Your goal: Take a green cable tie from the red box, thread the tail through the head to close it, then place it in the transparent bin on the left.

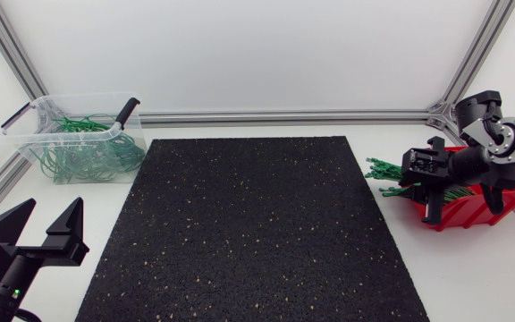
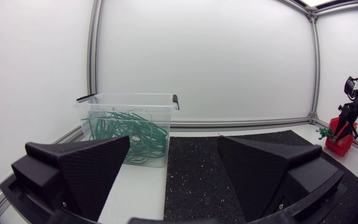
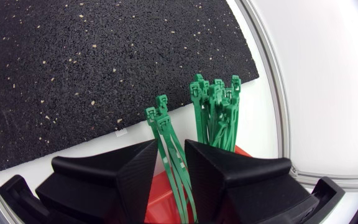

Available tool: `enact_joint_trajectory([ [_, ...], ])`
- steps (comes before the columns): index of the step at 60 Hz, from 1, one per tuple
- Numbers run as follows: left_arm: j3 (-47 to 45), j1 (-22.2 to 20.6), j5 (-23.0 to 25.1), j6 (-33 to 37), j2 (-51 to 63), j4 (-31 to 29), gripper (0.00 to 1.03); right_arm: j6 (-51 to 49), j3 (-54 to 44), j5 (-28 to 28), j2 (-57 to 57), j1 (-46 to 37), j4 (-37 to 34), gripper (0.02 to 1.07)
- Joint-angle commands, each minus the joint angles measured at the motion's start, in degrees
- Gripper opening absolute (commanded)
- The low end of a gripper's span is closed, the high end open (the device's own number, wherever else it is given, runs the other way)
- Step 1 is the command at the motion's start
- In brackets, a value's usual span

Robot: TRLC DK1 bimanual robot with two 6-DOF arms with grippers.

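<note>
- A white tabletop (image 1: 472, 268) lies inside white walls edged by silver aluminium frame rails (image 1: 284, 116). A large black rubber mat flecked with pale specks (image 1: 249, 233) covers its middle.
- At the far left corner, off the mat, stands the clear plastic bin with black handle clips (image 1: 34, 148). It holds a tangle of looped green cable ties (image 1: 88, 156).
- At the right edge, just past the mat, sits the small red plastic box (image 1: 472, 210). A sheaf of straight green cable ties (image 1: 384, 174) juts from it toward the mat, square heads outermost.
- My right arm's matte black gripper (image 1: 432, 201) hangs over the red box, nose down among the ties.
- Seen from that wrist, a couple of green tie strips (image 3: 166, 134) run up between its wedge fingers, apart from the main sheaf beside them. Their ribbed heads stand clear ahead of the fingertips.
- The right fingers stand a narrow gap apart. The strips lie against one finger, and red of the box shows between them and the other, so I see no clamp from both sides.
- My left arm's matte black gripper (image 1: 54, 207) sits at the near left corner beside the mat. Its fingers are spread wide with nothing between them, and the bin is well ahead of it.
</note>
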Motion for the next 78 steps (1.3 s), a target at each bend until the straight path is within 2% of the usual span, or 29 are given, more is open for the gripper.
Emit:
enact_joint_trajectory([
  [1,-2.31,-0.33,-0.56,-0.57,0.74,-1.26,0.99,-1.42,-1.30,0.33,1.06,0.03,0.10,0.26],
  [3,-2.31,-0.33,-0.56,-0.57,0.74,-1.26,0.99,-1.51,-1.39,0.42,1.06,0.03,0.01,0.26],
  [8,-2.31,-0.42,-0.56,-0.57,0.74,-1.26,0.99,-1.51,-1.21,0.33,0.54,-0.15,-1.04,0.17],
  [11,-2.31,-0.42,-0.56,-0.57,0.74,-1.26,0.99,-1.60,-1.30,0.24,0.01,-0.06,-1.39,0.08],
  [45,-2.31,-0.77,-0.47,-0.57,0.82,-1.35,0.99,-2.48,-0.07,-1.87,-9.04,-1.73,-8.34,0.08],
  [58,-2.31,-0.86,-0.47,-0.57,0.82,-1.26,0.99,-1.42,1.16,-5.12,-15.37,-1.91,-8.95,0.08],
  [71,-2.31,-0.86,-0.47,-0.57,0.82,-1.26,0.99,5.52,5.91,-11.01,-19.15,-2.70,-10.97,0.08],
  [78,-2.31,-0.86,-0.47,-0.57,0.82,-1.26,0.99,8.86,10.21,-12.68,-18.89,-2.87,-16.25,0.08],
])
